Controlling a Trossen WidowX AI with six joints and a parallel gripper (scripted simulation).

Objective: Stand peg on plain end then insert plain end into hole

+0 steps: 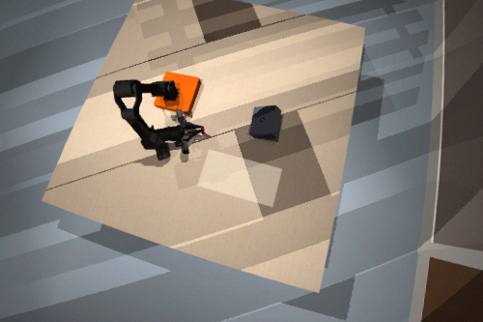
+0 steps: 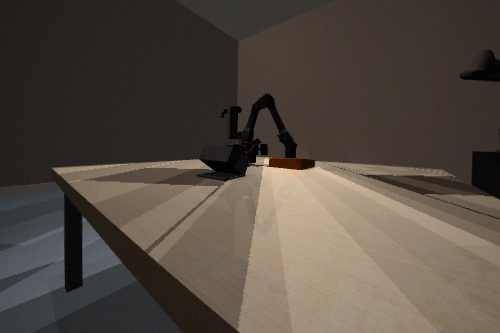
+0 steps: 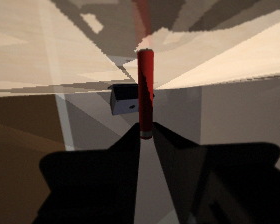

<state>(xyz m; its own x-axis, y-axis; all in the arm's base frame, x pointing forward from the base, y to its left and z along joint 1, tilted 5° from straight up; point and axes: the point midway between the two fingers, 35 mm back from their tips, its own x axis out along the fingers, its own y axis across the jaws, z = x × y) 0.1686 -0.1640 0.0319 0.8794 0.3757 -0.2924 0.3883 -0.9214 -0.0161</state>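
The red peg [image 1: 203, 129] [image 2: 248, 158] [image 3: 146, 85] stands about upright. Its plain end points down, at or just above the table; a tiny gap cannot be ruled out. Its white-banded end is up, between the fingertips. My gripper [image 1: 201, 129] [image 3: 145, 126] is shut on the peg near that banded end and lies roughly level. The dark sloped panel [image 1: 270, 130] [image 2: 220, 157] [image 3: 122, 106] stands on the table beyond the peg, apart from it. Its hole [image 1: 262, 119] [image 3: 132, 106] is a small dark round opening and looks empty.
An orange flat block [image 1: 189, 89] [image 2: 291, 163] lies beside the arm, under its raised part. A pale rectangle [image 1: 241, 178] shows on the table near the peg. The table edge [image 2: 140, 257] runs beyond the panel. Shadows and light bands cross the table top.
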